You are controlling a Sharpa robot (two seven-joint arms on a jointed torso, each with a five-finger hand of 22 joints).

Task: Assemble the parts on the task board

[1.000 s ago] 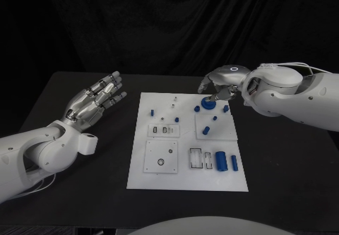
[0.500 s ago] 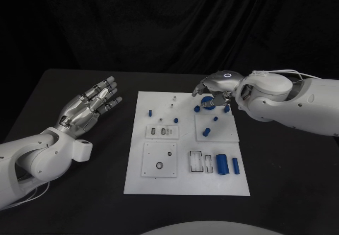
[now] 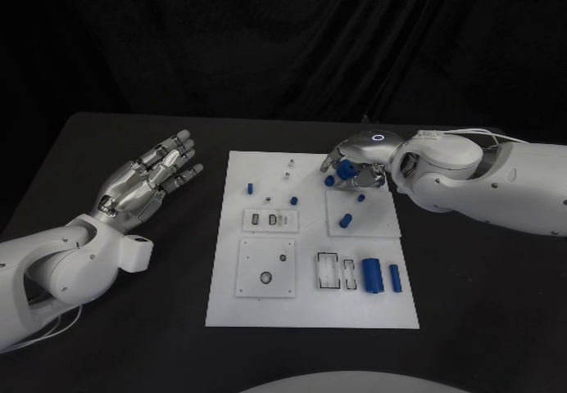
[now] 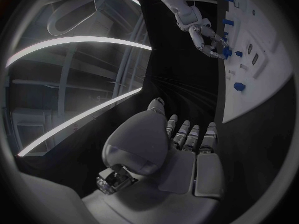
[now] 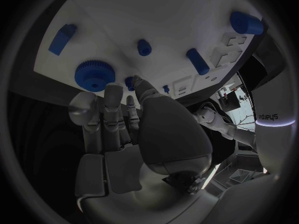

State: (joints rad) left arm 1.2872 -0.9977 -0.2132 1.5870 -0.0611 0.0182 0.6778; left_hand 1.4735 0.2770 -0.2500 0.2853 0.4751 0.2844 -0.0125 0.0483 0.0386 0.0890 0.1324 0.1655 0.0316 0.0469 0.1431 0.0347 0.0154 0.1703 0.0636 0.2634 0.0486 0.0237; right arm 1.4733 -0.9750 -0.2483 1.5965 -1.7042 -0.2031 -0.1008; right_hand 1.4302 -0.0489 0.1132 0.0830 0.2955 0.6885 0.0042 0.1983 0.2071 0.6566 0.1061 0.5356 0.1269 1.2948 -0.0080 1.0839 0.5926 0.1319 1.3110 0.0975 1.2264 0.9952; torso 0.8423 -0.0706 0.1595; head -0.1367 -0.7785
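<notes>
Head view. White rectangular task board (image 3: pixel 310 304) lies at the middle of the black table (image 3: pixel 484 311), its long axis running away from the robot. Blue parts counted on it: eight plainly visible. One large cylinder (image 3: pixel 371 274) and one slimmer bar (image 3: pixel 395 277) lie side by side in the board's near right corner, both lengthwise along the board. One short peg (image 3: pixel 347 219) lies tilted on the raised square plate right of the board's centre. One small stud (image 3: pixel 359 197) stands just beyond that peg. One small peg (image 3: pixel 251 187) sits near the board's left edge, another nearer the centre. One small piece (image 3: pixel 329 182) lies just beside the right hand (image 3: pixel 358 164). That silver hand hangs over the board's far right corner, fingers curled down round a blue toothed gear (image 3: pixel 345 169), which they partly cover; contact cannot be told.

Silver left hand (image 3: pixel 151 173) is held over the table left of the board, palm sideways, fingers straight and spread, holding nothing.

Left wrist view. The left hand (image 4: pixel 181 139) is released, fingers apart; the board (image 4: pixel 274 79) curves past the fingertips.

Right wrist view. The gear (image 5: pixel 94 74) lies flat on the board (image 5: pixel 156 15), teeth round its rim, just beyond the right hand's fingertips (image 5: pixel 112 90); no grasp is evident. Six further blue parts are visible here, one partly hidden by the fingers.
</notes>
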